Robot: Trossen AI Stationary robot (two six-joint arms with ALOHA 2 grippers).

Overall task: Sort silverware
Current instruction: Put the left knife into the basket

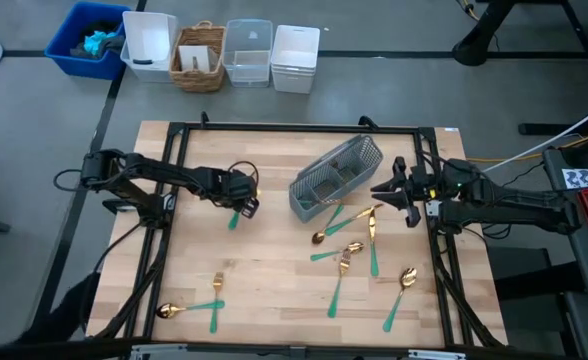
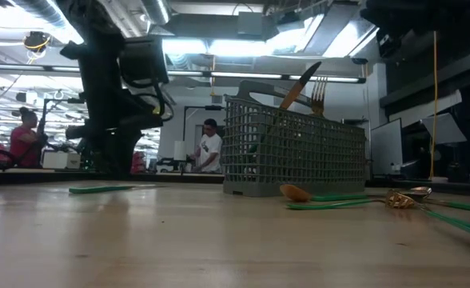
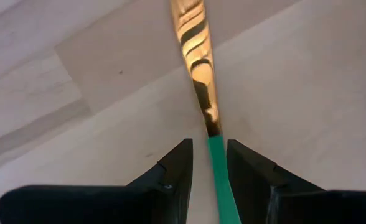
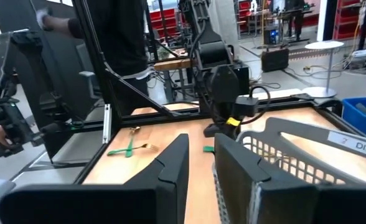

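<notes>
Wood table (image 2: pixel 139 240) fills the low view's foreground. Nearest on it, at the right: spoon (image 2: pixel 297 193) w/ gold bowl and green handles trailing off beside it. Behind those sits the grey mesh caddy (image 2: pixel 295 156), a knife and fork (image 2: pixel 319 90) already poking up out of it.

From above: caddy (image 1: pixel 336 177) near the middle, tilted. Loose pieces lie scattered just in front of it, plus a fork (image 1: pixel 215 300) and spoon (image 1: pixel 179 309) crossed near the front-left corner.

Left gripper (image 1: pixel 242 196) is down at the table left of the caddy, fingers (image 3: pixel 173 171) part open over a knife (image 3: pixel 198 68) where green handle meets gold blade.

Right gripper (image 1: pixel 386 189) hovers by the caddy's right end, fingers (image 4: pixel 170 163) slightly apart, nothing between them.

Bins (image 1: pixel 224 55) line the far side, off the table.
</notes>
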